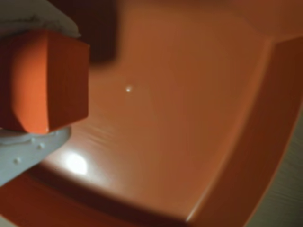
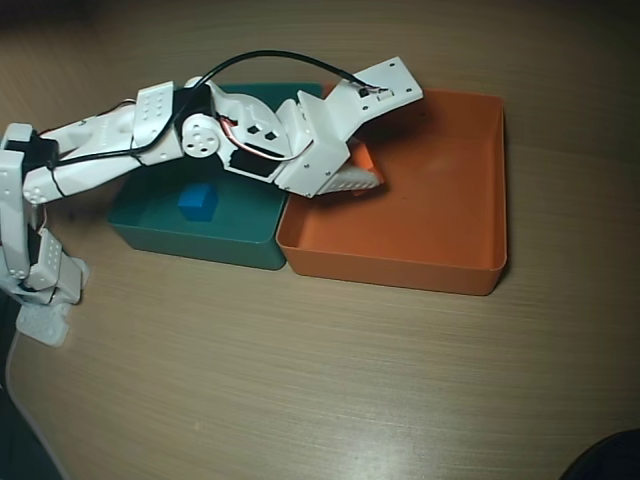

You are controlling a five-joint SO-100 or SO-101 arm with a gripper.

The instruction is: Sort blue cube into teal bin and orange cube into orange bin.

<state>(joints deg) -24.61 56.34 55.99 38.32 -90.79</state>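
i'm holding the orange cube [image 1: 45,80] clamped in the gripper [image 1: 40,82], white fingers [image 1: 28,151] pressing it from above and below in the wrist view. straight beyond it i'm seeing the floor of the orange bin [image 1: 189,118], so the cube is hanging over the bin's inside, near the wall it shares with the teal bin [image 2: 160,225] in the overhead view. i judge the drop needs only an opening of the jaws. the blue cube [image 2: 198,202] is already lying in the teal bin. both bins are sitting touching, side by side, on a wood-grain table [image 2: 300,380], bare further out.
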